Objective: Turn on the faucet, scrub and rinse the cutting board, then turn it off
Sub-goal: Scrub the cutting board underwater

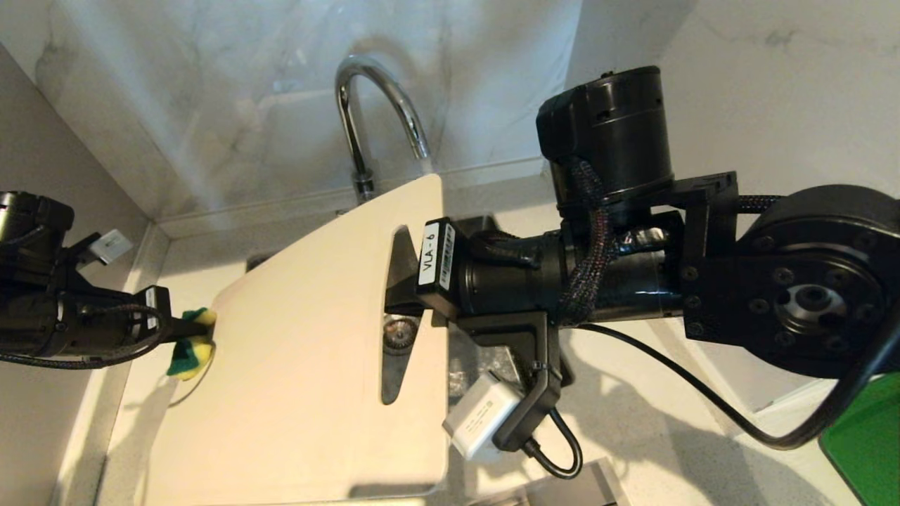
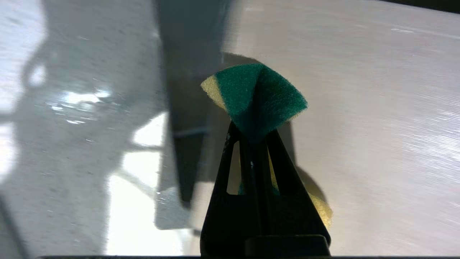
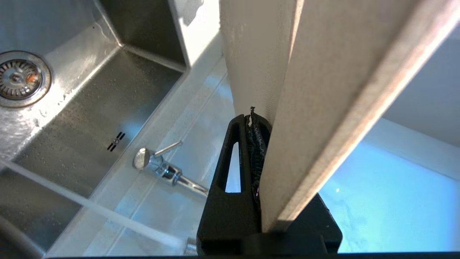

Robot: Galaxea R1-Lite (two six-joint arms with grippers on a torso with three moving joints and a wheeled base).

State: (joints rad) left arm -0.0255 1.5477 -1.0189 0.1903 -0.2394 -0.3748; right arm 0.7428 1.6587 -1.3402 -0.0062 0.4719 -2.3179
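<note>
The pale cream cutting board (image 1: pixel 302 365) is held tilted over the sink, in front of the chrome gooseneck faucet (image 1: pixel 373 91). My right gripper (image 1: pixel 401 299) reaches through the handle slot and is shut on the board's rim (image 3: pixel 323 90), one finger (image 3: pixel 233 154) showing beside it. A stream of water (image 3: pixel 90 208) runs from the spout, and the faucet's base and thin lever (image 3: pixel 161 167) show behind it. At the board's left edge, my left gripper (image 1: pixel 200 325) is shut on a green-and-yellow sponge (image 2: pixel 255 97), which lies close against the board face (image 2: pixel 359 126).
The steel sink basin (image 3: pixel 90 108) with its drain (image 3: pixel 19 79) lies below the board. A grey side wall (image 1: pixel 42 176) stands close to the left arm. A dark green flat tray (image 1: pixel 865 436) sits on the counter at the far right.
</note>
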